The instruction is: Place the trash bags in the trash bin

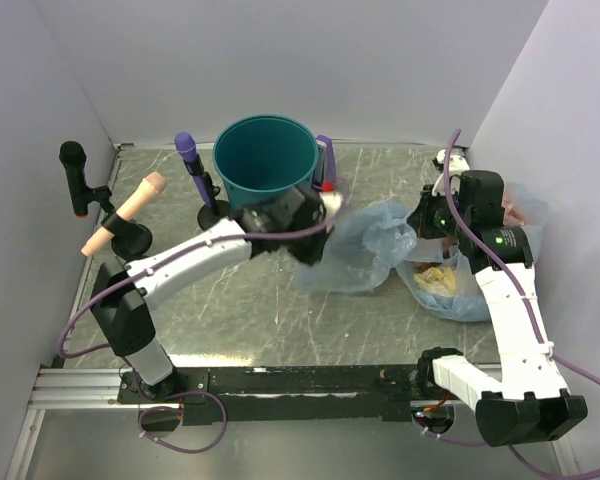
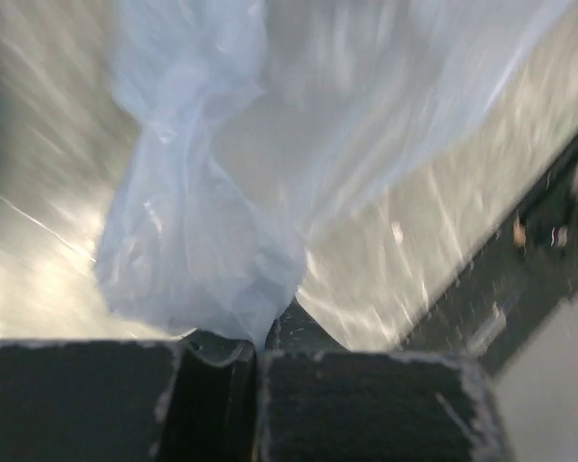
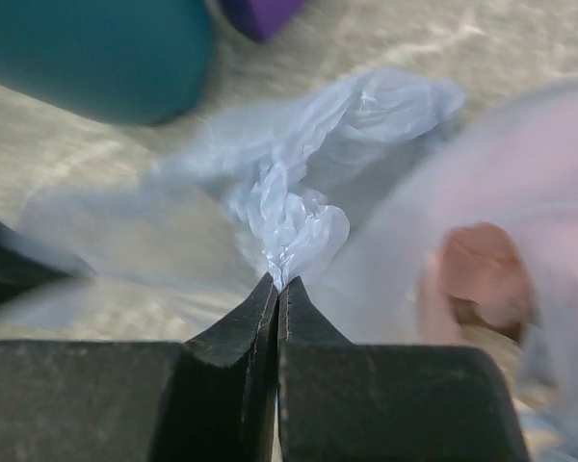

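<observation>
The trash bag [image 1: 365, 245] is a crinkly pale-blue film stretched well above the table between both arms. My left gripper [image 1: 315, 243] is shut on its left edge, right in front of the trash bin [image 1: 265, 160], a round teal bucket standing upright. In the left wrist view the bag [image 2: 202, 221] bunches into the closed tips of the left gripper [image 2: 260, 345]. My right gripper [image 1: 427, 222] is shut on the bag's right end. The right wrist view shows crumpled film [image 3: 299, 197] pinched at the tips of the right gripper [image 3: 277, 285], with the bin [image 3: 96, 58] beyond.
A clear bag [image 1: 465, 285] stuffed with yellow and pink items lies under the right arm. A purple tool on a stand [image 1: 192, 170], a peach-handled tool [image 1: 130, 210] and a black microphone-like tool [image 1: 75, 175] stand at the left. Walls enclose three sides.
</observation>
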`<state>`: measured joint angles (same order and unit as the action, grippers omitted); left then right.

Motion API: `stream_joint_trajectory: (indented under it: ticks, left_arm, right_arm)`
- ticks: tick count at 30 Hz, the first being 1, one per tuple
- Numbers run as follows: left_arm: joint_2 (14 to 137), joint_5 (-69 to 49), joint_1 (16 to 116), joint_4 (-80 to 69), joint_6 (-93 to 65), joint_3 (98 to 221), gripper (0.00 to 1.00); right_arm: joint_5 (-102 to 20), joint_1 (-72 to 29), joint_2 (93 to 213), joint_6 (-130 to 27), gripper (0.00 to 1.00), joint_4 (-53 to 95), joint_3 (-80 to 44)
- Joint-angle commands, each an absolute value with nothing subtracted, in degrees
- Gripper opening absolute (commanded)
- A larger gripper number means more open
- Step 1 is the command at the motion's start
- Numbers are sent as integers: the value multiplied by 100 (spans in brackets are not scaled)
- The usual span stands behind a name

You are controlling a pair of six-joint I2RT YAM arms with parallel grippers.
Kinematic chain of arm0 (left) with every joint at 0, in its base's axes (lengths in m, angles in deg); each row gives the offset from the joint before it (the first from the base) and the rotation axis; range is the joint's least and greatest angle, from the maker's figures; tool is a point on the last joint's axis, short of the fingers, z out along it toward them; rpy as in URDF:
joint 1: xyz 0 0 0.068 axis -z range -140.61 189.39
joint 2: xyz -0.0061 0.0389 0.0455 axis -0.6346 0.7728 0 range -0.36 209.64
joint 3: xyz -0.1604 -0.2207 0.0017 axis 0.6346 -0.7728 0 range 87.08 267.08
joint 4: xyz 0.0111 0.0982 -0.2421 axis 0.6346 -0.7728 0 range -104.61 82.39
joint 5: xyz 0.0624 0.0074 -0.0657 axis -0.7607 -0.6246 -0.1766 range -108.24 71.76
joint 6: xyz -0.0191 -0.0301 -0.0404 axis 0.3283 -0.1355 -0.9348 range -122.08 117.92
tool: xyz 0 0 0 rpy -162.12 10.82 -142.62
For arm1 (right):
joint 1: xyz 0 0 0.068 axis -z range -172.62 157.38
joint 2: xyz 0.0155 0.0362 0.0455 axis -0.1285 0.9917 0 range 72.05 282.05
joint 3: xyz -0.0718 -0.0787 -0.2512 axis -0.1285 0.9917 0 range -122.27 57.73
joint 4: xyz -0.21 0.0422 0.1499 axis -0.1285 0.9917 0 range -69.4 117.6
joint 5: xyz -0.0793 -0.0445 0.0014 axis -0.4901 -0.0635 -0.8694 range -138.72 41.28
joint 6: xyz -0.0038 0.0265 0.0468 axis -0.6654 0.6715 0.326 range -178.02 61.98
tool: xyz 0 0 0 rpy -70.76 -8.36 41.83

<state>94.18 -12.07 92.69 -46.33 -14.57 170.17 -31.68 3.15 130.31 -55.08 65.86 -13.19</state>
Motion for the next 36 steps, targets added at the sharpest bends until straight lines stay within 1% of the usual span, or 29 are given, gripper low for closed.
stream_joint_trajectory:
  ticks: [1,4,5,7,9,10,11,12,13,14,15,16,18,20,21,22,23,24,25,26,27,29,31,32,33,36]
  left_arm:
    - [9297,-1403,8766,-4294,-675,18293,1]
    - [9937,-1130,8282,-4338,-525,19558,1]
    - [10236,-1217,8168,-4399,-464,20206,1]
    - [10999,-1314,8000,-4574,-341,21717,1]
    - [11608,-1323,7938,-4428,70,23273,1]
    - [11584,-1367,7947,-4078,256,23533,1]
    - [11383,-1445,7973,-3396,371,23405,1]
    - [10955,-1516,8008,-2449,433,22986,1]
    - [10498,-1708,8104,-1457,573,22251,1]
    - [9963,-1971,8340,-80,809,21390,1]
    - [9583,-2069,8551,969,1247,20607,1]
    - [9388,-2140,8884,1875,1930,20252,1]
    - [9228,-2167,9473,2769,3205,20012,1]
    - [8992,-2202,9818,3026,3536,19399,1]
    - [8808,-2219,9845,2879,3414,18769,1]
    - [8580,-2211,9837,2399,3343,18006,1]
    - [8438,-2106,9758,1881,3230,17319,1]
    - [8359,-1958,9688,1032,3072,16669,1]
    - [8332,-1678,9652,23,3070,16305,1]
    - [8314,-1301,9608,-1075,3157,15945,1]
    - [8235,-958,9617,-1939,3350,15663,1]
    - [7947,-630,9756,-2875,3344,15258,1]
    - [7420,-410,9845,-3098,2932,15028,1]
    - [7226,-418,9871,-3090,2643,14984,1]
    - [7137,-453,9880,-3116,2396,15027,1]
    - [7136,-593,9880,-3388,1990,15378,1]
  right_arm:
    - [-3605,623,13076,-6311,0,6641,-1512]
    - [-3720,712,13733,-6444,0,6105,-2240]
    - [-3720,886,14023,-6418,0,5912,-2565]
    - [-3790,914,14541,-6365,0,5621,-3469]
    - [-3817,923,14999,-6365,0,5506,-4741]
    - [-3774,914,15149,-6365,0,5419,-5261]
    - [-3764,914,15185,-6365,0,5270,-5736]
    - [-3703,914,15108,-6365,0,4990,-6002]
    - [-3564,905,14837,-6347,0,4630,-6187]
    - [-3414,888,14538,-6373,0,4183,-6128]
    - [-3343,801,14170,-6522,0,3587,-5858]
    - [-3369,574,13792,-6741,0,3094,-5559]
    - [-3282,221,13237,-7442,0,2493,-5049]
    - [-3307,-43,12684,-8154,0,2517,-4050]
    - [-3342,-79,12368,-8427,0,2735,-3201]
    - [-3342,-79,12147,-8656,0,3137,-2287]
    - [-3282,-88,12023,-8981,0,3933,-1591]
    - [-3072,-79,11996,-9254,0,4742,-888]
    - [-2913,-62,11926,-9500,0,5541,-332]
    - [-2564,0,11699,-9729,0,6150,273]
    - [-2099,35,11409,-10044,0,6765,610]
    - [-1246,9,10541,-10232,0,7673,912]
    - [-840,-9,9749,-10388,0,8175,790]
    - [-898,-17,9476,-10199,0,8047,746]
    - [-1056,-17,9342,-10049,0,7898,667]
    - [-1277,-17,9551,-9671,0,7537,307]
